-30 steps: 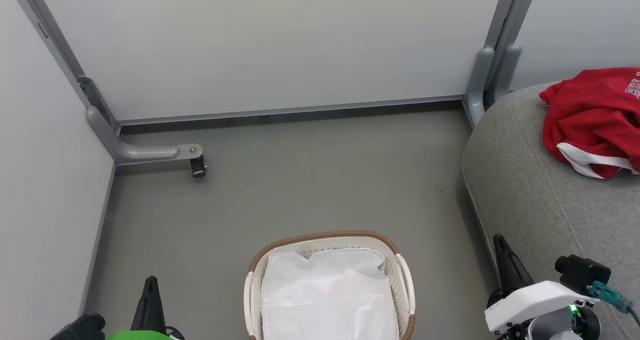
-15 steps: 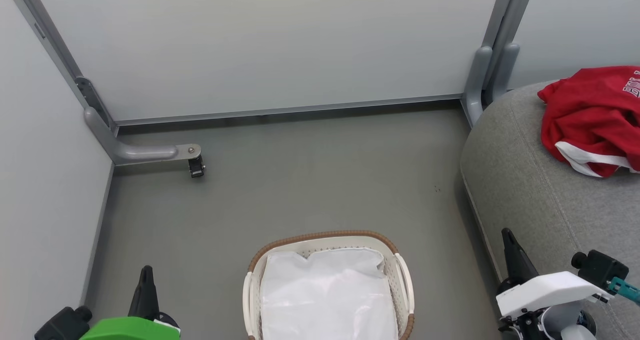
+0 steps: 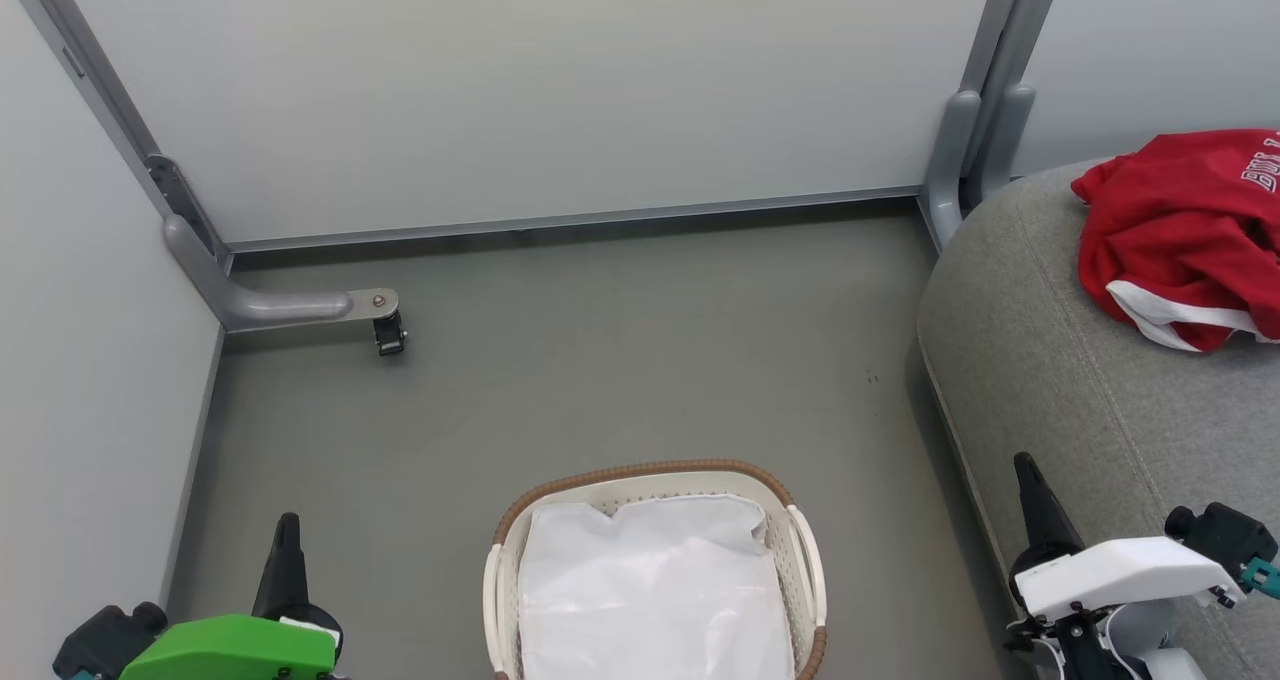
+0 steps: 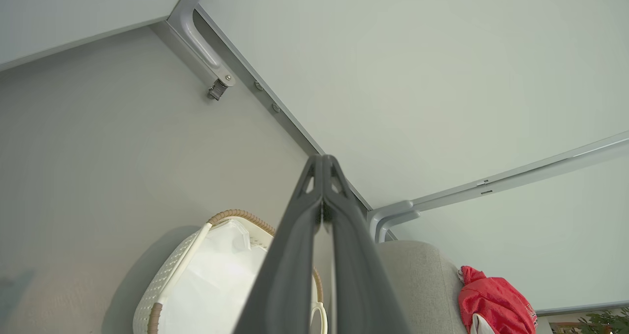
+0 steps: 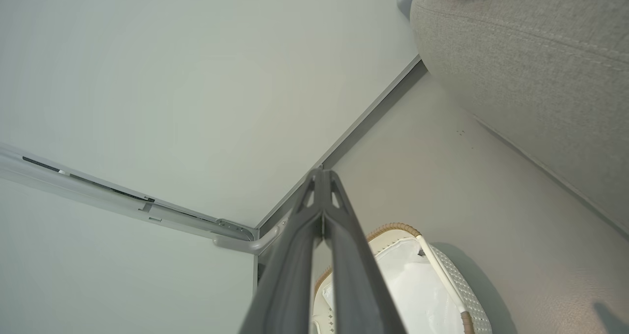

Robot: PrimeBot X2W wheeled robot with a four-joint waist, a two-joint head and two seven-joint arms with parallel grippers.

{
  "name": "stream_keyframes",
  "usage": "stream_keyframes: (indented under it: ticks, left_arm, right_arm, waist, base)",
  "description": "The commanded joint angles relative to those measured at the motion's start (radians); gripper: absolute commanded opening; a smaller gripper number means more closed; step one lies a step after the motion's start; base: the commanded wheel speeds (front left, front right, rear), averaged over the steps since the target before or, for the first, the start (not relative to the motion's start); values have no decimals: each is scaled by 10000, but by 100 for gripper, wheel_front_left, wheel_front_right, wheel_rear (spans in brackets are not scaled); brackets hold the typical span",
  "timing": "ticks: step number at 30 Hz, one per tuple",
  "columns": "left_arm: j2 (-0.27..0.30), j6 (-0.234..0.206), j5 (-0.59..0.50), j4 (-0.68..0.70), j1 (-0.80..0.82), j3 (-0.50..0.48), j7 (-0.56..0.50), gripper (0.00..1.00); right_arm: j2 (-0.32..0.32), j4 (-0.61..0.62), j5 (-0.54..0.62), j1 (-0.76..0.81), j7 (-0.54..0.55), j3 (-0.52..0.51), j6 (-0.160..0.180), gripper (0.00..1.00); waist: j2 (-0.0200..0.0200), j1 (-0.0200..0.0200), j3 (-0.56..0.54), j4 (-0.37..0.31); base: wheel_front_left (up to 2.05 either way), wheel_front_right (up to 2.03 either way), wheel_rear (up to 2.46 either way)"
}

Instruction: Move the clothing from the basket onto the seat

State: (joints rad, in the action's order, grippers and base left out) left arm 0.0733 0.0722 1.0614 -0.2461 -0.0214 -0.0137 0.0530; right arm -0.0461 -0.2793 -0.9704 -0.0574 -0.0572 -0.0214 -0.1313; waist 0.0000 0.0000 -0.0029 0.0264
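My left gripper (image 4: 323, 163) rises from the bottom edge, its two dark fingers pressed together with the tips touching. To their left the basket (image 4: 169, 287) stands on the grey floor (image 4: 98, 177), with a white liner sheet (image 4: 216, 280) lying inside it. To their right the seat (image 4: 417, 285) carries the red clothing (image 4: 496, 304), bunched up, well apart from the basket.

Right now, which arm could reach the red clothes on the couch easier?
Probably right: the right gripper hangs beside the couch cushion holding the red clothes; the left gripper sits past the basket.
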Motion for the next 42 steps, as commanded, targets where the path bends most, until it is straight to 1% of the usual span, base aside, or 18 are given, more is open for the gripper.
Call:
stream_keyframes:
  ticks: [1,22,42]
  left_arm:
    - [-11,83,273,91,338,-98,-64,0]
    - [-89,269,2138,65,708,-431,-639,0]
    - [-141,430,3620,43,1019,-706,-1112,0]
  right_arm:
    - [-73,152,-312,-263,73,-68,3,0]
    - [-87,231,-2500,-374,655,-365,5,0]
    - [-91,297,-4231,-430,1122,-606,6,0]
  waist:
    - [0,0,1,-5]
    - [0,0,18,-79]
    - [0,0,34,-150]
  base:
    - [0,0,0]
    - [0,0,0]
    - [0,0,0]
